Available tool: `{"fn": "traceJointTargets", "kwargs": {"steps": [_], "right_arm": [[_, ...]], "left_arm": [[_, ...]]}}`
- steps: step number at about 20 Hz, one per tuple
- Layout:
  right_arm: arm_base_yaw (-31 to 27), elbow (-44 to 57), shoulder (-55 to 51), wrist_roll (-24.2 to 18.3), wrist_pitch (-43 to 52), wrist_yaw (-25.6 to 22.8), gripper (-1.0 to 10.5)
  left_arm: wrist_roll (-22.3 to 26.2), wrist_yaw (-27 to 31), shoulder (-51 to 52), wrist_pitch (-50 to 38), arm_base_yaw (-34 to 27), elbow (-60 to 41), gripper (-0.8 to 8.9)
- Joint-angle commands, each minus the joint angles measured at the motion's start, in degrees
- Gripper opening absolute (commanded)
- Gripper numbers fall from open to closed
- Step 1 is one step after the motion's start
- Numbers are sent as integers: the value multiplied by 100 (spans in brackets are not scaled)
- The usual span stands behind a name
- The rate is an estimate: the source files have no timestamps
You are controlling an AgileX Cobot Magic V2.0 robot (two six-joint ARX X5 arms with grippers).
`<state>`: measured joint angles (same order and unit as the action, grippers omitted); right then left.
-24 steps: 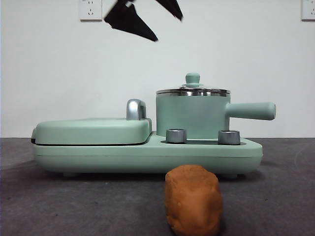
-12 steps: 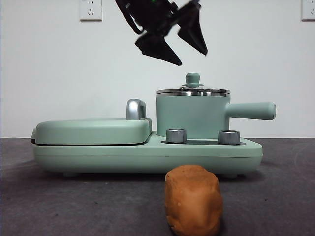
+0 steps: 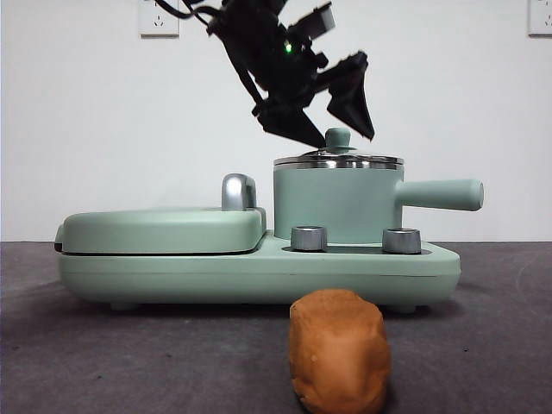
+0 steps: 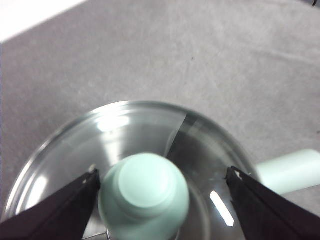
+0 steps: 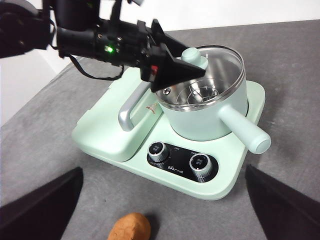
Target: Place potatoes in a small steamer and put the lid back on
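The mint-green steamer pot (image 3: pixel 336 203) stands on its green base with its straight handle (image 3: pixel 442 194) pointing right. The glass lid (image 3: pixel 338 159) with a green knob (image 3: pixel 337 137) sits on it. My left gripper (image 3: pixel 332 129) is open, its jaws either side of the knob (image 4: pixel 145 190), not touching it. It also shows in the right wrist view (image 5: pixel 187 65) over the pot (image 5: pixel 207 97). The orange-brown potato (image 3: pixel 338 349) lies on the table in front of the base (image 5: pixel 130 227). My right gripper (image 5: pixel 162 210) is open and empty, high above the potato.
The flat green griddle part (image 3: pixel 159 228) with a steel hinge handle (image 3: pixel 238 191) takes up the base's left half. Two steel dials (image 3: pixel 309 238) sit on the base's front. The grey table (image 3: pixel 103 362) stretches around it.
My left gripper has come down from the top of the front view to the lid's knob, jaws open around it. The lid, pot and potato have not moved.
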<state>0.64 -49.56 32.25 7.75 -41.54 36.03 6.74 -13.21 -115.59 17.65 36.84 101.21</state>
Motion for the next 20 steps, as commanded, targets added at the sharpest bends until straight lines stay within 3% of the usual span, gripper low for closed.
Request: {"fn": "traceJointTargets", "kwargs": {"steps": [1, 9, 16, 20], "right_arm": [[2, -105, 22, -28, 31, 17, 517], [2, -105, 22, -26, 31, 17, 517], [2, -105, 22, -11, 31, 17, 517], [2, -136, 24, 487, 35, 46, 516]], "left_arm": [[140, 13, -125, -192, 46, 164, 398], [140, 13, -125, -225, 48, 164, 116], [131, 13, -120, -177, 46, 260, 109], [111, 13, -120, 393, 46, 903, 109]]}}
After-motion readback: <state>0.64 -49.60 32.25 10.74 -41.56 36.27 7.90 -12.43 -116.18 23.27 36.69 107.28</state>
